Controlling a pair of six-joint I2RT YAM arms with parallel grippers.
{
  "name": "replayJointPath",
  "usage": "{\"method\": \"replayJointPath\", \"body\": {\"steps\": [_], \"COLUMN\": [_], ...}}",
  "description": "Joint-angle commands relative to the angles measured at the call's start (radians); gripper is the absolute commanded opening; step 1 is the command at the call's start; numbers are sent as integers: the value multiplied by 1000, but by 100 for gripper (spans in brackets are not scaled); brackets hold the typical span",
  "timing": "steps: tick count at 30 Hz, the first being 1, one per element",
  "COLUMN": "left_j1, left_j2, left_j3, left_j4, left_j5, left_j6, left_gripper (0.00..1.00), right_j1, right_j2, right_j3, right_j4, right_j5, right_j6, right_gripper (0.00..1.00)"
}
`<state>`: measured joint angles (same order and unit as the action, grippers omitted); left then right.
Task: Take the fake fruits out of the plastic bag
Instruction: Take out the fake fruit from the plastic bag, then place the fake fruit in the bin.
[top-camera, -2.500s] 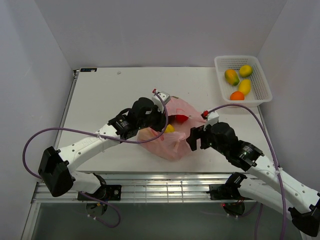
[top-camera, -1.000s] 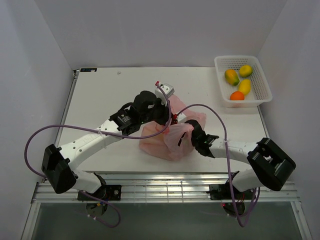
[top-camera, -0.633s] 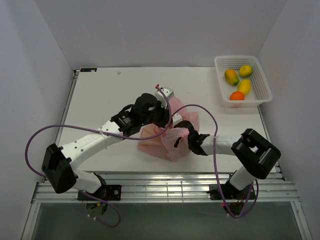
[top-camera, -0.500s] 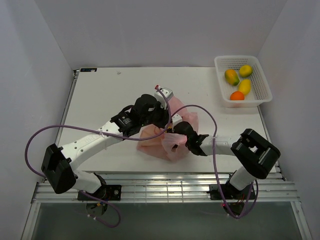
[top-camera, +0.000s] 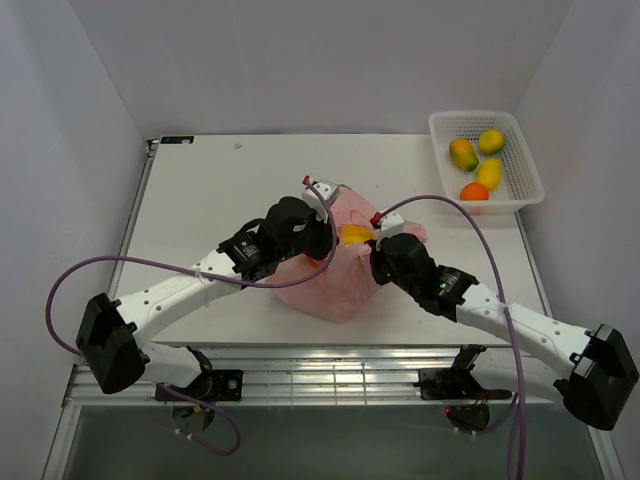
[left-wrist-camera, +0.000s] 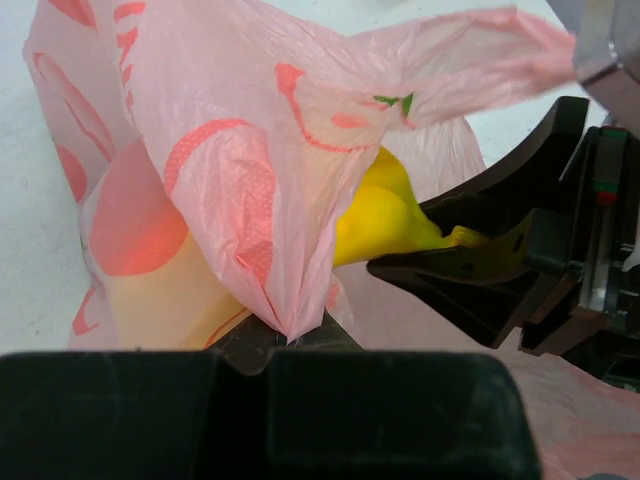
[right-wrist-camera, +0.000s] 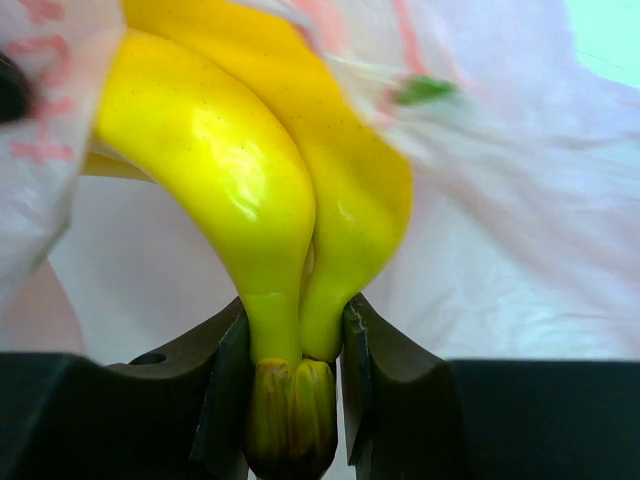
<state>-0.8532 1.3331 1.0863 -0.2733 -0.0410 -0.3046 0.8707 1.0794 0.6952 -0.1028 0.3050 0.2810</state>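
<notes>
Compared with half a second ago, the right arm is reaching out longer and straighter across the tabletop (top-camera: 220, 190). Its elbow is no longer folded at the near right edge. The right claw (top-camera: 373, 243) is sitting at the mouth of the plastic bag (top-camera: 330, 285) rather than buried in it, and yellow is now showing there.

That yellow is the banana (top-camera: 353, 234). In the right wrist view it is reading as a pair of bananas (right-wrist-camera: 250, 170) joined at one brown stem, and the right claw (right-wrist-camera: 292, 400) is nearly closed, clamping that stem between its two fingers (right-wrist-camera: 225, 385). Pink bag film (right-wrist-camera: 500, 230) is lying behind and around the fruit.

From the left wrist view, the banana (left-wrist-camera: 385, 215) is poking out from under a hanging flap of the plastic bag (left-wrist-camera: 200, 150), with the black right claw (left-wrist-camera: 465, 268) gripping its end. The left claw (left-wrist-camera: 285, 335) is pinching a fold of the bag's edge and is closed tight on the film. From above, the left claw (top-camera: 322, 228) is holding the bag's upper left side, lifted off the tabletop.

Well apart, at the far right corner, a white mesh basket (top-camera: 440, 160) is holding four fake fruits (top-camera: 474, 191).
</notes>
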Motion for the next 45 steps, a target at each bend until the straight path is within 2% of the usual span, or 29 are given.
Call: {"method": "replayJointPath", "body": {"steps": [1,9,16,20,26,30,33,34,37,38,39,41,42,45], "left_j1": [3,2,3,3,3,3,3,3,3,2,3,3,2,3], "left_j2": [-54,-45,-52,-61,-71,-77,-81,-83,-86,-86,-78,-72,-72,-78], "left_j3": [-14,1,-6,-19,-31,-45,-46,-46,-52,-54,-49,-42,-32,-28], "left_j4": [-7,-21,-40,-37,-26,-7,-7,-9,8,8,3,-10,-20,-21], "left_j5": [-36,-66,-97,-108,-105,-74,-71,-69,-51,-45,-49,-59,-60,-50], "left_j6": [4,21,28,28,32,36,39,39,33,32,29,25,25,24], "left_gripper": [0,0,0,0,0,0,0,0,0,0,0,0,0,0], "right_j1": [1,1,1,1,1,-1,-30,-56,-272,-438,-520,-701,-738,-838], "right_j2": [-116,-188,-213,-266,-345,-342,-224,-182,11,116,170,328,380,543], "right_j3": [79,173,260,311,403,449,529,561,688,725,798,871,951,1030], "right_j4": [-139,-432,-572,-575,-528,-473,-465,-466,-422,-416,-404,-388,-391,-390], "right_j5": [118,379,509,459,465,578,669,651,567,522,419,321,254,209], "right_j6": [1,-59,-45,-66,-89,-92,-109,-150,-218,-215,-209,-200,-198,-190], "right_gripper": [8,8,8,8,8,8,8,8,8,8,8,8,8,9]}}
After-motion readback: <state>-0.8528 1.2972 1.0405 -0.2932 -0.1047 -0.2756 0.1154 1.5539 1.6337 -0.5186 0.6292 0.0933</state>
